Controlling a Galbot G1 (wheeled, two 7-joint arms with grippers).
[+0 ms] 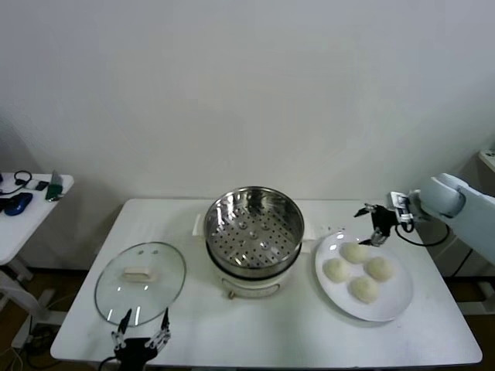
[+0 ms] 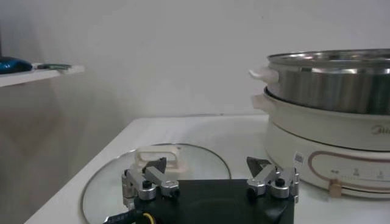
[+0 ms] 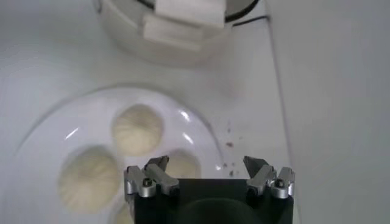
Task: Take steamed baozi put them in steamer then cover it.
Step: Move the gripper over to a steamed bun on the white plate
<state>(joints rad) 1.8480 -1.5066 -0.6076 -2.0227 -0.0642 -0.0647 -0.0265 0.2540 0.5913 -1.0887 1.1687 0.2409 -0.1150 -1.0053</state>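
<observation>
The shiny steamer (image 1: 253,224) stands mid-table on its white pot base (image 1: 249,284), empty, its perforated floor bare. Several cream baozi (image 1: 355,252) lie on a white plate (image 1: 392,308) to its right. My right gripper (image 1: 377,224) hovers open above the plate's far edge; in the right wrist view it (image 3: 207,165) is over the baozi (image 3: 138,129), holding nothing. My left gripper (image 1: 141,334) is open and empty at the table's front edge, just in front of the glass lid (image 1: 140,282). In the left wrist view the gripper (image 2: 210,167) faces the lid (image 2: 183,159) and the steamer (image 2: 332,79).
The white table (image 1: 271,336) ends close behind the left gripper. A small side table (image 1: 31,209) with dark items stands at the far left. A plain wall lies behind. The pot's white side handle (image 3: 183,24) is near the plate.
</observation>
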